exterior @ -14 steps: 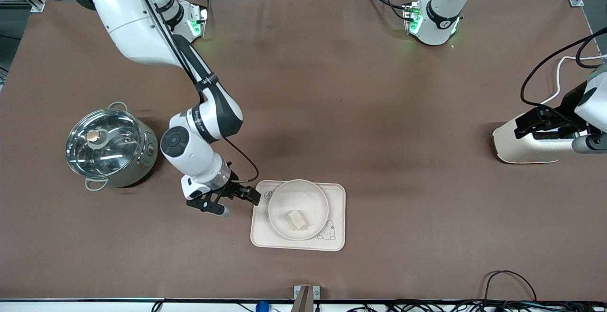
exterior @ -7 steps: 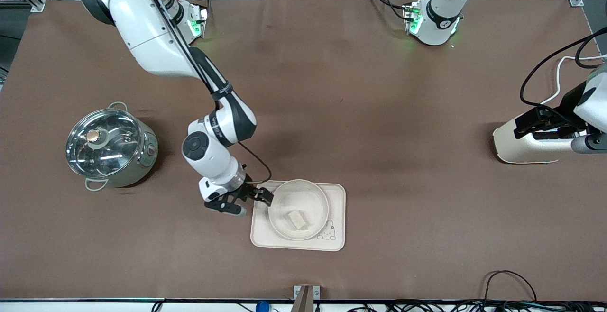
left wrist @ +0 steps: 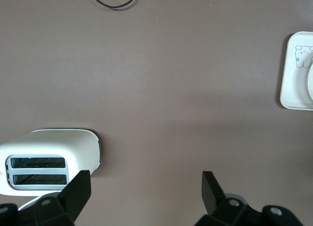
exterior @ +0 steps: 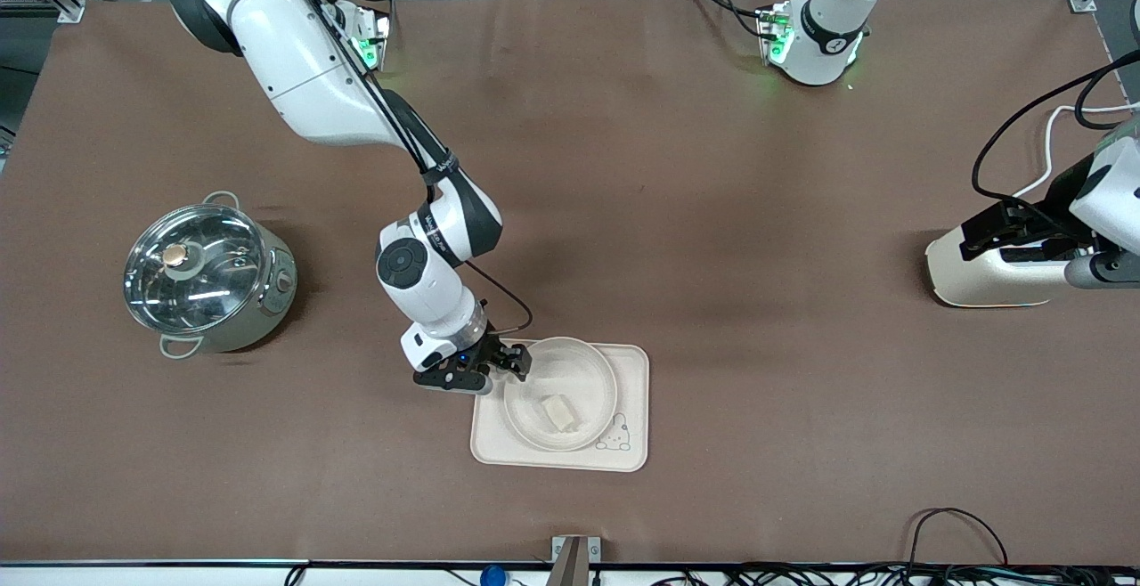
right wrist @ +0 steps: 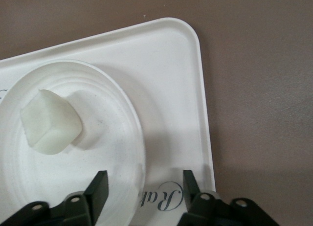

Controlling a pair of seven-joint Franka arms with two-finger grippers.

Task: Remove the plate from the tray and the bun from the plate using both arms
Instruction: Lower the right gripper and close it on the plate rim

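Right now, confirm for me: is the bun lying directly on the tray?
No, the bun lies in the plate, which sits on the tray.

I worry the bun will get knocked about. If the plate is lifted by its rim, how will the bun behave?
The bun lies loose on the plate, so a tilt would probably slide it toward the lower rim. Its blocky, flat-sided shape suggests sliding rather than rolling. The right gripper straddles just one edge of the rim, so the plate may sag there. The left gripper waits, open, by the toaster.

Bun (right wrist: 50, 122) on plate (right wrist: 105, 152) — tray (right wrist: 171, 89) beneath.
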